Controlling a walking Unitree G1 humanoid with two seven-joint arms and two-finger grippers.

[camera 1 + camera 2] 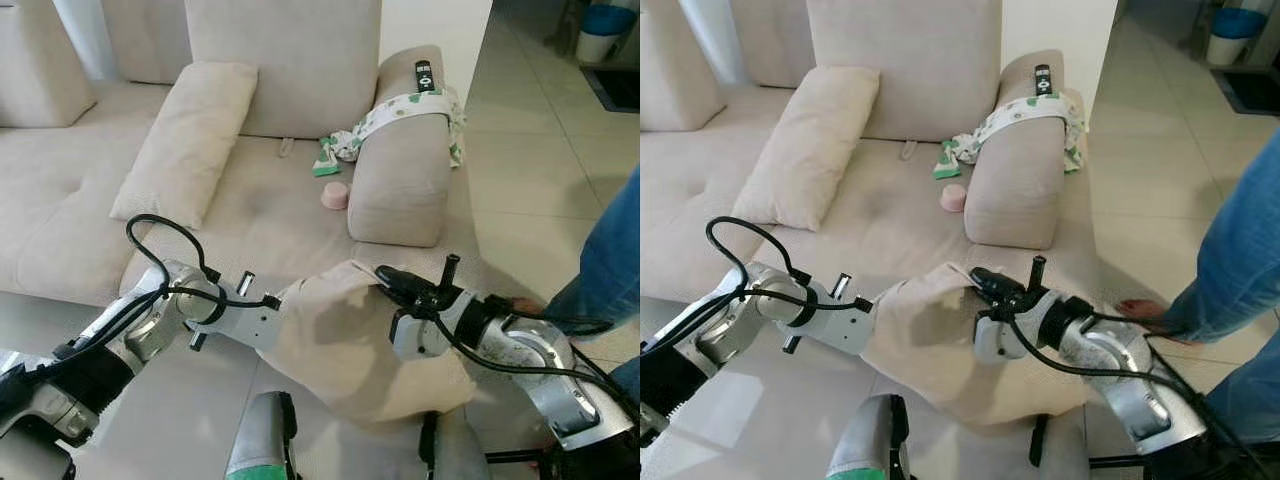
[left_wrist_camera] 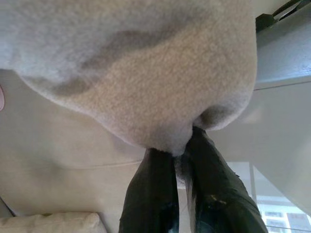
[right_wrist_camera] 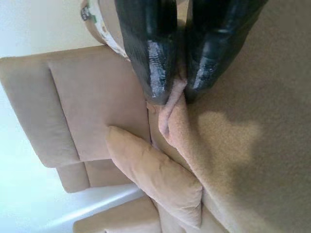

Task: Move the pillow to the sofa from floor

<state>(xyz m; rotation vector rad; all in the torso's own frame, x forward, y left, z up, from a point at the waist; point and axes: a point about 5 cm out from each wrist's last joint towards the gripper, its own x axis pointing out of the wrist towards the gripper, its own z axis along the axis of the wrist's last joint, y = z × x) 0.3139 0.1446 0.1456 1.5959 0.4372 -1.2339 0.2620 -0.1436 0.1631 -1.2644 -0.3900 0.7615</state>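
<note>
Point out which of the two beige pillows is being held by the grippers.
The near pillow, pinched by the left gripper and right gripper; the other pillow leans untouched on the sofa.

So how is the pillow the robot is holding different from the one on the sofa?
The held pillow hangs in the air in front of the sofa, pinched by the left gripper and right gripper; the sofa pillow lies untouched, leaning on the backrest. The held one looks crumpled, the sofa one smooth. Both are beige.
</note>
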